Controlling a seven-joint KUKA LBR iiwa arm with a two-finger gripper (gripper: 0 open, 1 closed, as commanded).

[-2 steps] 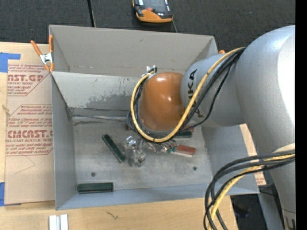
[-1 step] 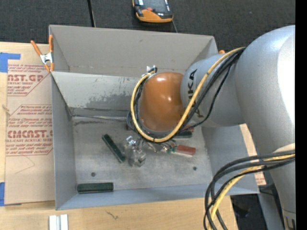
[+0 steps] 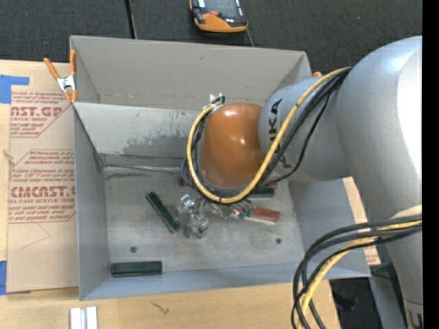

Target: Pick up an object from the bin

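My gripper (image 3: 194,218) hangs low over the middle of the bin floor, just below the arm's wrist. A dark green flat bar (image 3: 162,212) lies slanted right beside it on its left, very close or touching; I cannot tell which. To the gripper's right lies a small red and brown piece (image 3: 265,215), with a few small mixed bits (image 3: 236,212) between it and the gripper, partly hidden by the wrist.
Another dark green bar (image 3: 136,269) lies flat by the bin's front wall at the left. The arm and its wrist cover the right and middle back of the bin. The left part of the floor is bare metal.
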